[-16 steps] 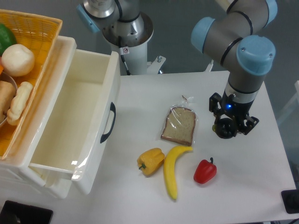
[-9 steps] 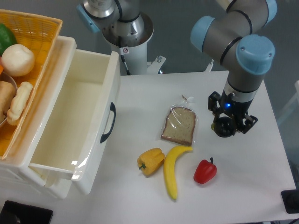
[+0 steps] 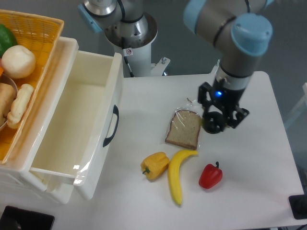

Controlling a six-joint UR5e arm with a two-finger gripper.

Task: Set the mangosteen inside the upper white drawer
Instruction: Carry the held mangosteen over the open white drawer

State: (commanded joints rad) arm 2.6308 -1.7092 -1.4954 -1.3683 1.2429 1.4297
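Observation:
My gripper (image 3: 214, 122) is shut on the mangosteen (image 3: 211, 124), a small glossy near-black round fruit, and holds it above the table just right of the bagged bread slice (image 3: 184, 128). The upper white drawer (image 3: 76, 124) stands pulled open at the left, deep and cream-white, with a dark curved handle (image 3: 111, 125) on its front. Its inside shows nothing in it. The gripper is well to the right of the drawer.
A yellow pepper (image 3: 154, 165), a banana (image 3: 177, 174) and a red bell pepper (image 3: 210, 176) lie in front of the gripper. An orange wicker basket (image 3: 29, 52) with a pale round fruit sits on top of the drawer unit at the far left. The robot base (image 3: 128, 33) stands behind the table.
The gripper has moved left and slightly away from the front edge, carrying the mangosteen from the right part of the table toward the bread slice.

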